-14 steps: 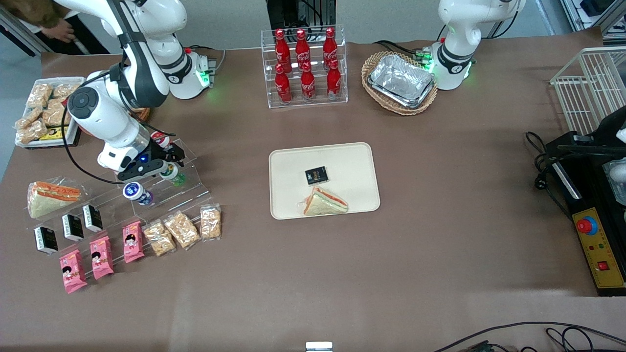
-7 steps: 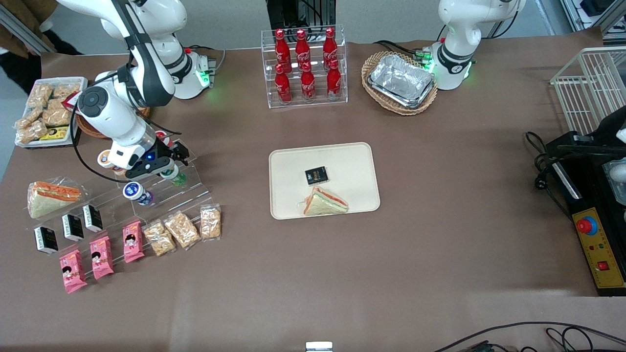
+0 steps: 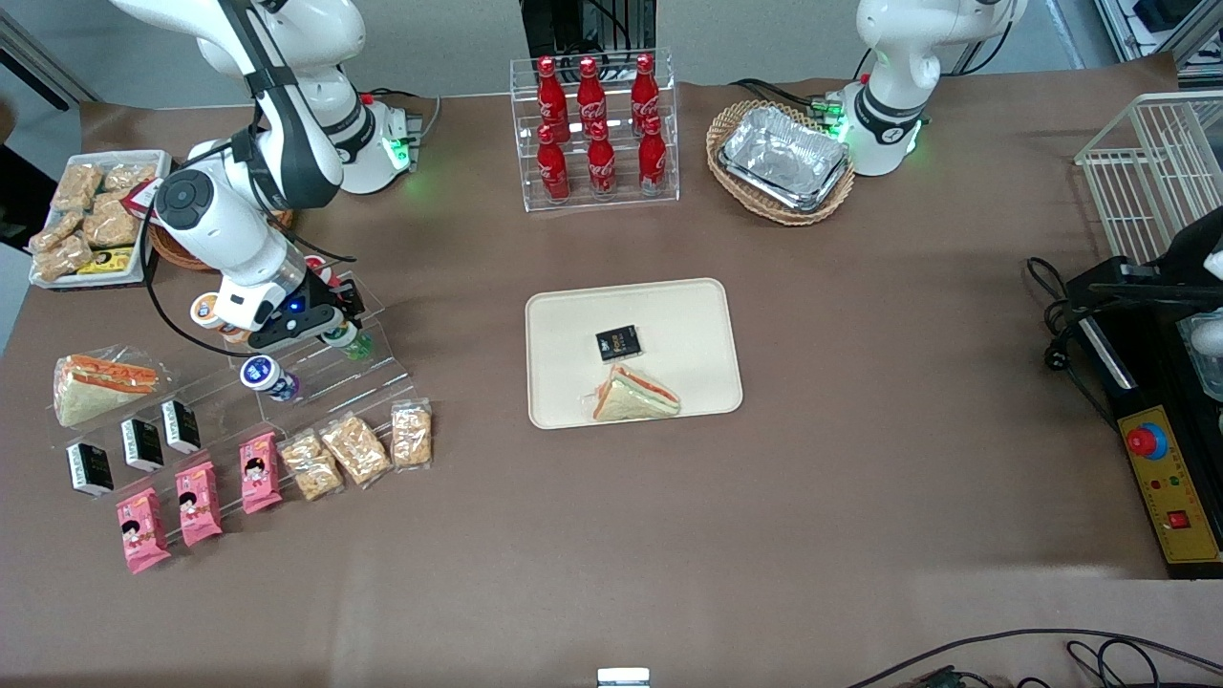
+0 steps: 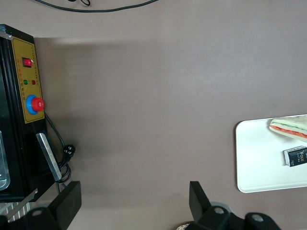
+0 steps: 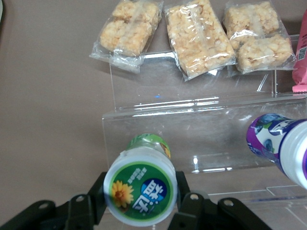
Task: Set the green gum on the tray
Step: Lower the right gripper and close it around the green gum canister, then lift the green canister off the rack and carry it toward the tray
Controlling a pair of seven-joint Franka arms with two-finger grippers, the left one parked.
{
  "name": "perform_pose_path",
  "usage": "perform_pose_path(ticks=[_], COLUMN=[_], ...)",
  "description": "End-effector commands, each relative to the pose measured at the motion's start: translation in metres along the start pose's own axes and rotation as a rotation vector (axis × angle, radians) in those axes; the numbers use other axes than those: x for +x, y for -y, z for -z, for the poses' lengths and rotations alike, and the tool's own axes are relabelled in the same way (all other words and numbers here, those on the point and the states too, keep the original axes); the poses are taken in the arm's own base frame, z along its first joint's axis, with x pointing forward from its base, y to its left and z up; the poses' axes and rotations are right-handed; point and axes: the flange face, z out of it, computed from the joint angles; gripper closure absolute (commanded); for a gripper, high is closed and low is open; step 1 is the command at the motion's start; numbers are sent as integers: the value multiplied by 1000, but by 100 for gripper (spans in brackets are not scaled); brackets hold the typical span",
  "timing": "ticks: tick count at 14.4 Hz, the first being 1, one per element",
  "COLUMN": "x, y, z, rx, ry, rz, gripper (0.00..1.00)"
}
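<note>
The green gum (image 5: 140, 191) lies on its side on the clear acrylic step stand (image 3: 387, 368), its white lid with the green label facing the wrist camera. My right gripper (image 5: 140, 194) has one black finger (image 5: 97, 190) against each side of the lid and is closing on it. In the front view the gripper (image 3: 330, 325) covers part of the lid and the green body (image 3: 358, 346) shows. The cream tray (image 3: 688, 315) lies at mid-table toward the parked arm, holding a sandwich (image 3: 635, 394) and a small black packet (image 3: 618, 343). The tray also shows in the left wrist view (image 4: 254, 158).
A blue-bodied gum bottle (image 5: 278, 143) lies on the same stand, nearer the front camera (image 3: 268, 375). Cracker packs (image 3: 355, 447), pink packets (image 3: 196, 502), black boxes (image 3: 141, 444) and a wrapped sandwich (image 3: 100, 385) surround it. A cola rack (image 3: 594, 129) and foil trays (image 3: 783, 158) stand farther back.
The gripper was fully open before and has started to close on the green gum's lid.
</note>
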Motion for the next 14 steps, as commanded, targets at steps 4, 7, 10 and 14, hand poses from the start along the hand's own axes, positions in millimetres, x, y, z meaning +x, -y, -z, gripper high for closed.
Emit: perform_pose_path(ticks=[4,7,10,14], x=[1,27,52,78], y=[-4,-7,-10,-13], z=[0,35,81,159], rx=[5,9,21,45], ry=[-14,-31,-13,41], rz=[-14,-13,-6,0], gripper=[84,83,83,83])
